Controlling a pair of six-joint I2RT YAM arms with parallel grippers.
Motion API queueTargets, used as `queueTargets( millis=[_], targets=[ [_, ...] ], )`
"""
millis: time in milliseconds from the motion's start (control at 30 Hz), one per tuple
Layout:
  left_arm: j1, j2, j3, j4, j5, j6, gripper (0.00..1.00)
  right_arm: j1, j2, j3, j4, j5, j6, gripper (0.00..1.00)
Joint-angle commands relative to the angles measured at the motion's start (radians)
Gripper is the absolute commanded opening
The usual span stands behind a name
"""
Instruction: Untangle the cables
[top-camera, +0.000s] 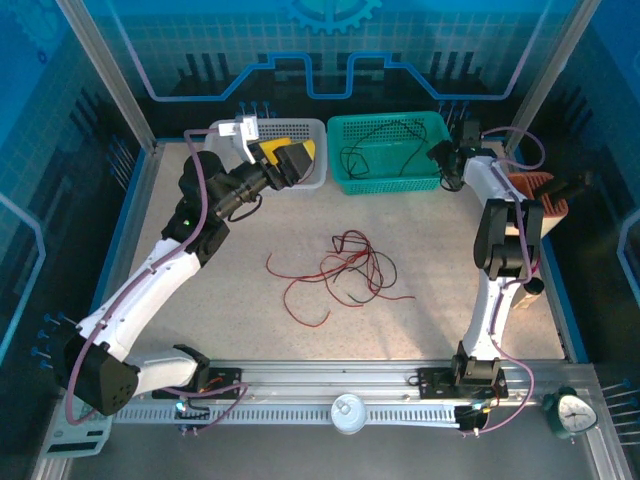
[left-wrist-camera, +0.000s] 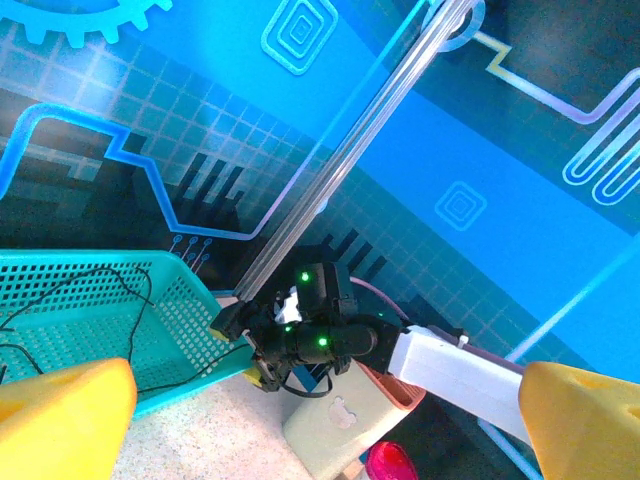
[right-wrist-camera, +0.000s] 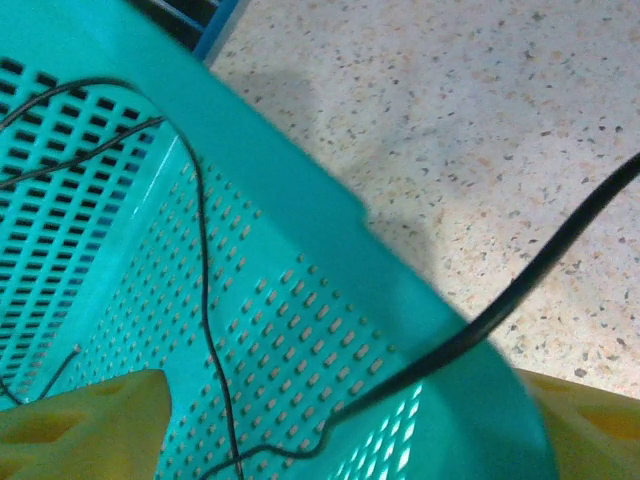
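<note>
Centre of the table (top-camera: 420, 330): a loose knot of red and black cables (top-camera: 345, 265), looped over one another, well apart from both arms and not yet pulled apart. Further back, in the teal basket (top-camera: 390, 183), black cables (right-wrist-camera: 203, 290) lying across the mesh. Judged to be the sorting place for freed strands.

At the basket's right-hand rim, the right gripper (top-camera: 447, 160), yellow fingers (right-wrist-camera: 80, 430) spread wide either side of the teal wall. Between them, crossing the rim slantwise, a thicker-looking black strand (right-wrist-camera: 500, 310) (close to the lens, hence the bulk), draped over the edge rather than pinched, as far as can be told. Probably poised there to let a cable drop inside.

Beside the grey bin (top-camera: 321, 150), the left gripper (top-camera: 290, 160), raised and turned toward the right arm, jaws at their widest and empty. Seemingly held back out of the way, ready to pin the knot for the next pull.

Plenty left to do: most strands knotted together on the table.
</note>
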Motion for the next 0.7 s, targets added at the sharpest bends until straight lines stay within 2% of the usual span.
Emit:
queueTargets(
  millis=[0,167,300,667],
  targets=[
    [-0.013,-0.001,0.015,0.017,0.014,-0.004,0.99,-0.006,-0.094,-0.01,0.009,0.029,-0.005,0.88],
    [-0.015,0.005,0.019,0.021,0.014,-0.004,0.99,-0.048,-0.119,-0.038,0.024,0.049,0.07,0.88],
    [-0.016,0.007,0.022,0.014,0.013,0.005,0.99,-0.071,-0.083,-0.03,0.006,0.029,0.139,0.87],
    [-0.015,0.02,0.032,-0.001,0.012,0.021,0.99,-0.075,-0.019,-0.067,0.036,0.072,0.268,0.83]
  ],
)
